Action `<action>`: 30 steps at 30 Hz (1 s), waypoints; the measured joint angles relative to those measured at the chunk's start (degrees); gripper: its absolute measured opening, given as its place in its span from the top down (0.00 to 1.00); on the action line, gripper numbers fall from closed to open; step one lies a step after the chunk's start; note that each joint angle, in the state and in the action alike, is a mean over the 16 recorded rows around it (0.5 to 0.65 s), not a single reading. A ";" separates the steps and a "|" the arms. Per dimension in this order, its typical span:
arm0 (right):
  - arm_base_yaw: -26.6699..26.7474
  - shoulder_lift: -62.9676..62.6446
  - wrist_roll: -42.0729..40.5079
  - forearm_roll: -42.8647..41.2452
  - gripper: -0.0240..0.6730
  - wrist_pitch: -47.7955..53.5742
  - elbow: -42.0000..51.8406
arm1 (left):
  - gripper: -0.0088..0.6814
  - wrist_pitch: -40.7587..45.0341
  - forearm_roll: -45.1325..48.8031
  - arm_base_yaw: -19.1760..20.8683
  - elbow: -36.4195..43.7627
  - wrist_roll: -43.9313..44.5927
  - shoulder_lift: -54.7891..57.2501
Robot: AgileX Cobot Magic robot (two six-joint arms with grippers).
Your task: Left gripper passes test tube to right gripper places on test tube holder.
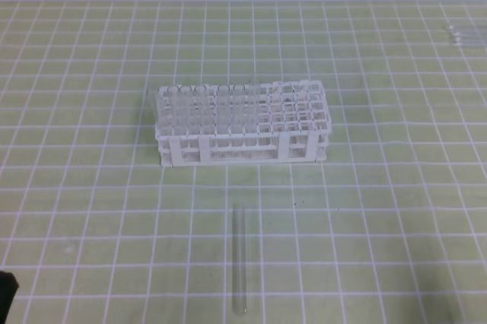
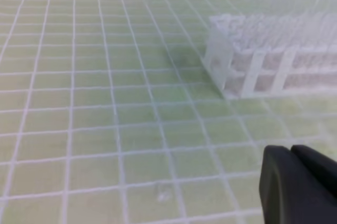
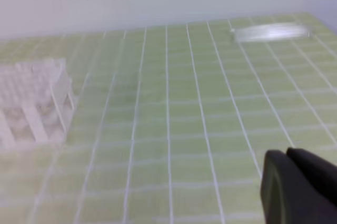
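Observation:
The test tube (image 1: 239, 259) lies flat on the green grid mat, in front of the test tube holder and pointing toward it, with nothing touching it. The white test tube holder (image 1: 243, 122) stands mid-mat, with several tubes in its left rows; it also shows blurred in the wrist views (image 2: 263, 50) (image 3: 34, 98). Of the left arm, only a black corner (image 1: 6, 293) shows at the bottom left of the exterior view. The left gripper (image 2: 291, 151) has its fingers together and empty. The right gripper (image 3: 287, 153) is likewise shut and empty, and is out of the exterior view.
Spare glass tubes (image 1: 464, 33) lie at the mat's far right edge and appear as a blur (image 3: 268, 33) in the right wrist view. A pale wall runs along the back of the mat.

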 joint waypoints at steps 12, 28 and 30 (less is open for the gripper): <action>0.00 0.00 0.06 17.39 0.99 -14.39 0.00 | 0.99 -9.98 -20.01 0.02 0.37 0.30 -0.32; 0.00 7.83 0.08 16.34 0.99 1.32 -10.09 | 0.99 -6.41 -21.01 0.02 -8.39 2.05 7.86; 0.00 11.01 0.08 14.78 0.99 5.39 -13.60 | 0.99 -3.98 -20.94 0.02 -11.44 2.11 11.62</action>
